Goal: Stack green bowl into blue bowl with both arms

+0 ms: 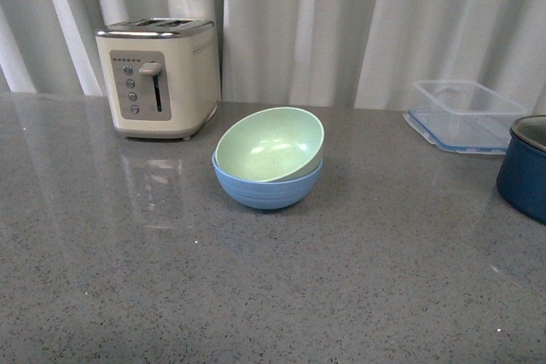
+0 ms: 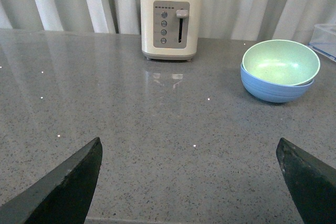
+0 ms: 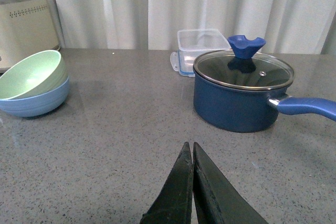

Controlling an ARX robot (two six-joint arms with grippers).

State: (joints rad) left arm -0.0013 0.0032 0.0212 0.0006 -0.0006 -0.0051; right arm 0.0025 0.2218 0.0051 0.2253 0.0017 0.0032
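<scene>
The pale green bowl (image 1: 271, 144) rests tilted inside the sky-blue bowl (image 1: 267, 191) near the middle of the grey counter. Both also show in the left wrist view as green bowl (image 2: 280, 62) over blue bowl (image 2: 274, 89), and in the right wrist view as green bowl (image 3: 31, 75) over blue bowl (image 3: 37, 102). Neither arm appears in the front view. My left gripper (image 2: 189, 148) is open, its fingers wide apart over bare counter, well short of the bowls. My right gripper (image 3: 189, 146) is shut with nothing in it, away from the bowls.
A cream toaster (image 1: 159, 78) stands at the back left. A clear plastic container (image 1: 465, 114) sits at the back right. A dark navy pot (image 3: 242, 94) with a glass lid and blue handle stands to the right, close ahead of my right gripper.
</scene>
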